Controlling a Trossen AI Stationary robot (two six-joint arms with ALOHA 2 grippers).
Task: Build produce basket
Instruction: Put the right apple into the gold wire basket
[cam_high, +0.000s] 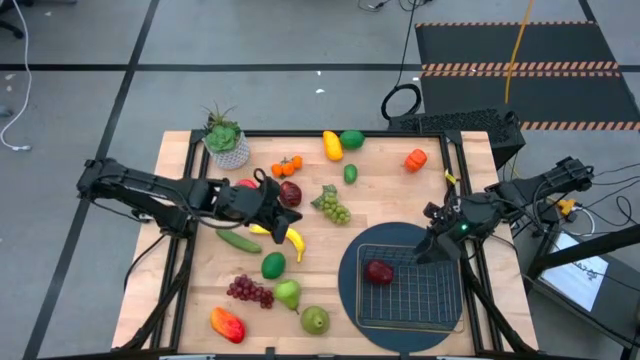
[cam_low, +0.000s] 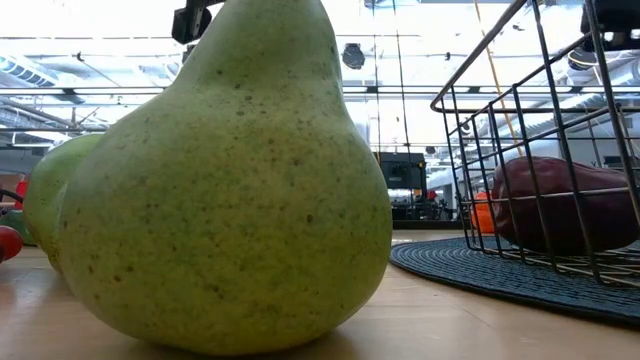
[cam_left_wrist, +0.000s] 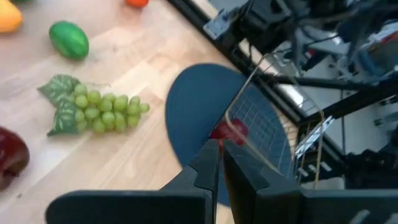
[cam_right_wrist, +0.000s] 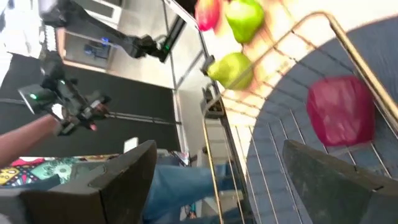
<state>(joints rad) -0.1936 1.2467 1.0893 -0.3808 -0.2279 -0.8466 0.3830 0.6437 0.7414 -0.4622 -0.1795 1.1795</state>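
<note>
While the big green pear (cam_low: 220, 190) sits at the front edge of the desk (cam_high: 190, 300), the basket (cam_high: 410, 290) rests just beside it to the right on its round blue mat (cam_high: 350, 280), with only one dark red bell pepper (cam_high: 378, 271) inside, so the job looks barely begun. Above the basket's far corner hangs the right hand (cam_high: 432, 250), fingers spread wide and holding nothing; I'd guess it is done there and ought to lift straight up so it doesn't catch the wire rim.

Further in, the left hand (cam_high: 283, 222) is pinched narrow and, as far as I can see, empty, hovering by the banana (cam_high: 290, 240) with the cucumber (cam_high: 238, 240) and a dark apple (cam_high: 289, 193) close around it. To pick well it needs to open first, then come down square across the banana's middle, clear of its neighbours.

Beyond lie the green grapes (cam_high: 334, 207), a lime (cam_high: 351, 173) and the oranges (cam_high: 287, 165), with the potted plant (cam_high: 226, 140) at the far left corner, not to be touched.
</note>
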